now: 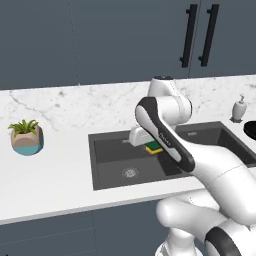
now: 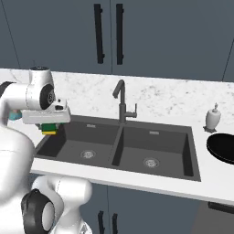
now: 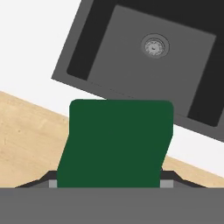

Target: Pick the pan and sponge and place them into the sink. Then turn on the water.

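Sponge (image 3: pixel 116 144), green scouring face toward the hand camera, sits clamped between the gripper (image 2: pixel 49 128) fingers above the sink's (image 2: pixel 192 153) left basin.

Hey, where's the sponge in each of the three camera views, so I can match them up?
Left base view: the sponge is at centre, under the white wrist, above the sink.
Right base view: at left, beneath the hand, over the sink's left basin edge.
Hand view: lower centre, its green face large, held in the claw.
Shared landmark: the left basin's round drain.
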You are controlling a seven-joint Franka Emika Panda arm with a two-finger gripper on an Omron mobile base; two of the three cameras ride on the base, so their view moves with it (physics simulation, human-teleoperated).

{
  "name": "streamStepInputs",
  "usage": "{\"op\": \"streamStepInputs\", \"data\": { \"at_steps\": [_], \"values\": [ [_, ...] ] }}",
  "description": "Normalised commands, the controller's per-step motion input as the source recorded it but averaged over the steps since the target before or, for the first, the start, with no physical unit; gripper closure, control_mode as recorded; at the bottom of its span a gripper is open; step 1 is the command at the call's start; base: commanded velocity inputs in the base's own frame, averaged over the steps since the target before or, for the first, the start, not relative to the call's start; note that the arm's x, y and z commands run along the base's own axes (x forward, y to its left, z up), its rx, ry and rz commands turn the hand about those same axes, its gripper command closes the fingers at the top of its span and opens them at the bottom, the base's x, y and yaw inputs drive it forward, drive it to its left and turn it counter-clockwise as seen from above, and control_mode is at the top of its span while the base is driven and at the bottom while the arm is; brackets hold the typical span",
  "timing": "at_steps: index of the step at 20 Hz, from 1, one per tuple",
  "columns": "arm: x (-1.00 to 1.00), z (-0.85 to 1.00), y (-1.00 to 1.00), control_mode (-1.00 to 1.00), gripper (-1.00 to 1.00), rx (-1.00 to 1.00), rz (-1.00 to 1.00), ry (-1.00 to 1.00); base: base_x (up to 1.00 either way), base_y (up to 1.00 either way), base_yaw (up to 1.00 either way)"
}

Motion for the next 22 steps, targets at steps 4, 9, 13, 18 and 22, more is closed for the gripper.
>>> {"op": "streamStepInputs", "data": {
  "at_steps": [4, 9, 13, 18, 22],
  "values": [
    [-0.08, 0.00, -0.71, -1.00, 1.00, 0.00, 0.02, 0.00, 0.00, 0.00, 0.00],
    [-0.03, 0.00, -0.90, -1.00, 1.00, 0.00, -0.01, 0.00, 0.00, 0.00, 0.00],
    [0.00, 0.00, -1.00, -1.00, 1.00, 0.00, -0.12, 0.02, 0.00, 0.00, 0.00],
    [0.12, -0.10, -1.00, -1.00, 1.00, -0.04, -0.15, 0.02, 0.00, 0.00, 0.00],
    [0.46, -0.26, -1.00, -1.00, 1.00, -0.05, -0.14, 0.00, 0.00, 0.00, 0.00]
  ]
}}
